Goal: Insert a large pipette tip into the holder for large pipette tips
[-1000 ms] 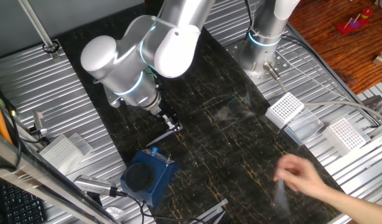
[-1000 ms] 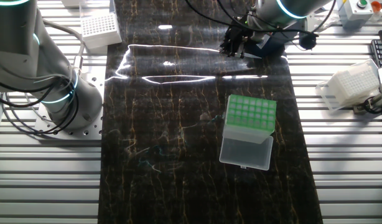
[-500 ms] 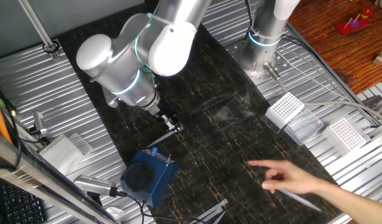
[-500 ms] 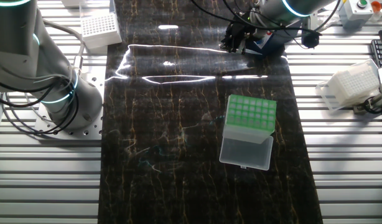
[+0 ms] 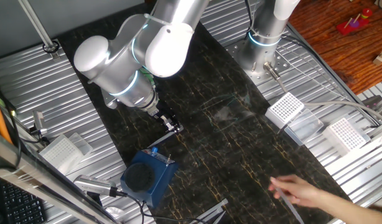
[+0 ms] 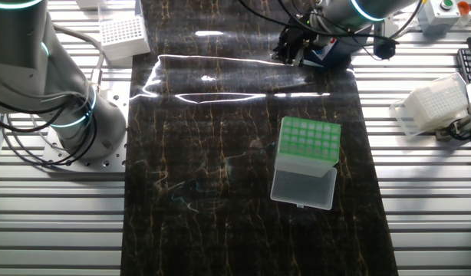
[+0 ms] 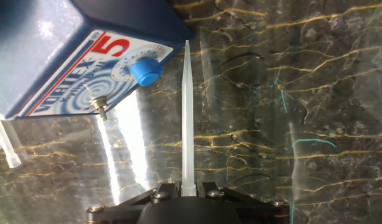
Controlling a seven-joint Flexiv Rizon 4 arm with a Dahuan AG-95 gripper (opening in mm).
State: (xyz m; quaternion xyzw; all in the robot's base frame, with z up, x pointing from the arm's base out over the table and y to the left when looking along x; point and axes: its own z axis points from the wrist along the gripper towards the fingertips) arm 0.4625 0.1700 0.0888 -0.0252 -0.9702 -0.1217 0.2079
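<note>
Dark marbled matting covers the middle of the table (image 6: pixel 220 192), flanked by ribbed metal, and the action is at its far end. Seen along the hand, the large pipette tip (image 7: pixel 186 118) is pinched at its wide base between the fingers of the gripper (image 7: pixel 188 188), its long cone standing straight out to a fine point; held this way, the point is presumably kept free to lead into a hole. Just beside the tip, a blue vortex mixer (image 7: pixel 73 56) with a small blue knob (image 7: pixel 145 71) sits close, though contact cannot be confirmed. The holder for large pipette tips (image 6: pixel 306 161) is placed well apart from the gripper, in the middle of the mat, green grid up and clear lid folded open toward the camera, so its holes are left reachable from above. Whether those holes are filled cannot be made out. A person's hand (image 5: pixel 301 190) is caught at the lower edge of one fixed view, cut off by the frame, with something thin and blurred beneath it. White perforated racks (image 5: pixel 284 109) are parked off on the metal. In the fixed views the fingers themselves are too small to read.
</note>
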